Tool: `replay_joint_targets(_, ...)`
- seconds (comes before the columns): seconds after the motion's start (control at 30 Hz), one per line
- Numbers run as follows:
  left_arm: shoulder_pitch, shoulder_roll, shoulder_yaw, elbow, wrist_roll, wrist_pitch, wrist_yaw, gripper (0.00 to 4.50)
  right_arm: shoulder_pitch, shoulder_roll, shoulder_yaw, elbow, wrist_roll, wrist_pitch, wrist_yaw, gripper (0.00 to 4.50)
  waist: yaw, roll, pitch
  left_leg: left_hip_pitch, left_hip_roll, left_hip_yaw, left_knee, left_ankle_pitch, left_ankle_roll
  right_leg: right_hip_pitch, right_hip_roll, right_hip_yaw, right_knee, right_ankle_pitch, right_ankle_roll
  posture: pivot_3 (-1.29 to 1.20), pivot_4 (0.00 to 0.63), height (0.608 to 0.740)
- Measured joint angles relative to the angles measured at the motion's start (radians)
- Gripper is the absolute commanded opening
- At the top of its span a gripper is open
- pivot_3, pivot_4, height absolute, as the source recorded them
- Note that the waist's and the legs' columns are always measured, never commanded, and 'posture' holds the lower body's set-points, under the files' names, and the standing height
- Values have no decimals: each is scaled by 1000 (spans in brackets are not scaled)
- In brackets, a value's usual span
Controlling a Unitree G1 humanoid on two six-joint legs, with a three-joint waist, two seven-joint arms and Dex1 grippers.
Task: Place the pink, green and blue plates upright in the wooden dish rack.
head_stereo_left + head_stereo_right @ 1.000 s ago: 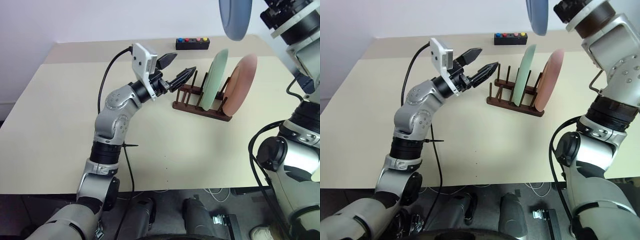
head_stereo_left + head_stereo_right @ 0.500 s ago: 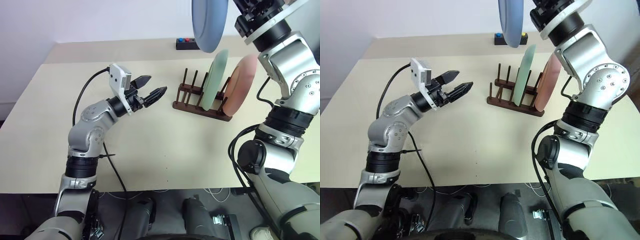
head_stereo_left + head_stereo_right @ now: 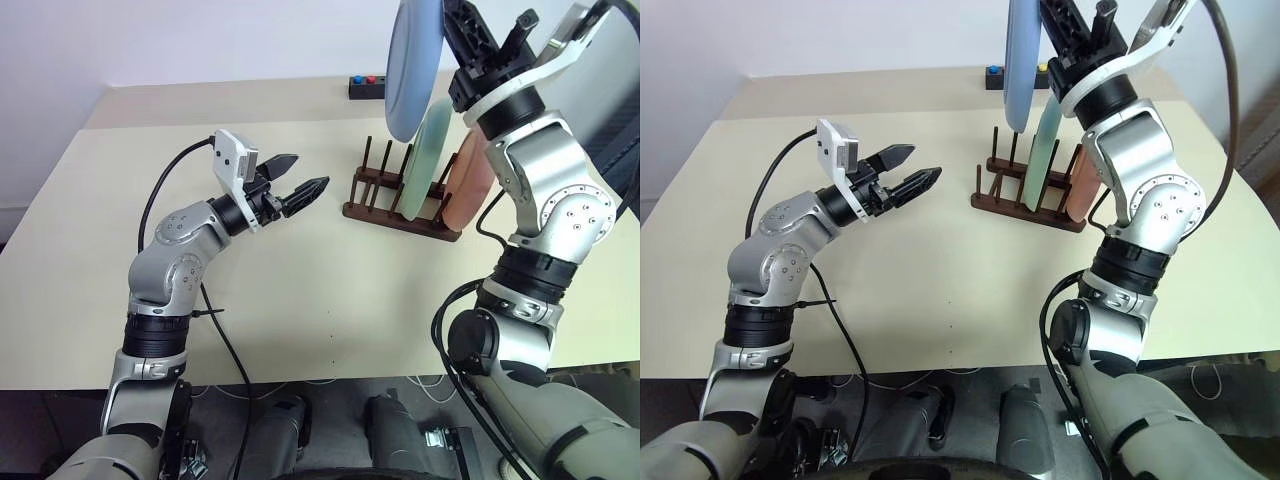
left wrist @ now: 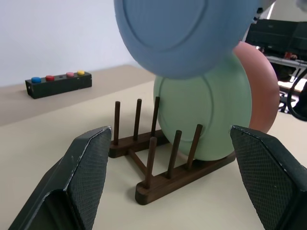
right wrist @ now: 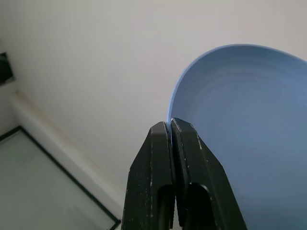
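Blue plate, held on edge by its rim in the right gripper, whose fingers are pinched tight on it, has come down and leftward from its higher position a second ago and now hangs just above the rack, over the free pegs left of the green plate. Green plate and pink plate stand upright in the right-hand slots. Left gripper, fingers spread and empty, has drawn back left, clear of the rack. Judged: only lowering the last plate into its slot remains.
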Motion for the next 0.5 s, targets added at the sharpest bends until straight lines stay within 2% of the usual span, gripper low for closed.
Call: replay_joint_targets(0.5,-1,-9,-3,-3,0,0,0,4043,84,50,69,-8,15,-89,-29,49,-1,0,0,0,0,0,-1,0,0,-1,2,2,0,0,0,0,150,740)
